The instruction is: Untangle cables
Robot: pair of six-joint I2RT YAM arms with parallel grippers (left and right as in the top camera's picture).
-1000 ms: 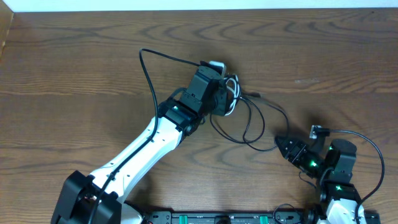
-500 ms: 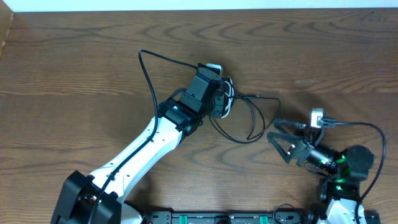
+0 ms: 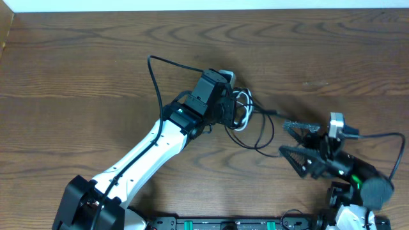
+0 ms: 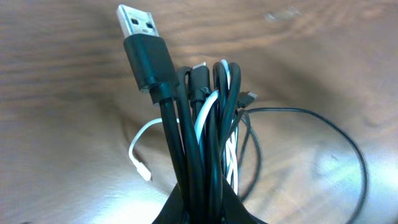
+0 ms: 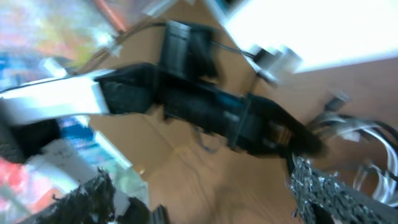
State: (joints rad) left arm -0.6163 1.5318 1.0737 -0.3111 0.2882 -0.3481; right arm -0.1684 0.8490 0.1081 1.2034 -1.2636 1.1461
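Inspector: State of the left gripper [image 4: 200, 210]?
Observer: Clamped tight on the cables [image 4: 202, 124]. Black and white strands are bunched between its jaws, with a USB plug [image 4: 140, 31] protruding.
Inspector: And the right gripper [image 3: 291, 140]?
Observer: Jaws spread wide, holding nothing, near a black loop [image 3: 259, 137] trailing from the bundle, mid-table [image 3: 77, 64].

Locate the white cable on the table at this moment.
In the overhead view the white cable sits near the table's centre, bunched with the black cables in the shut left gripper.
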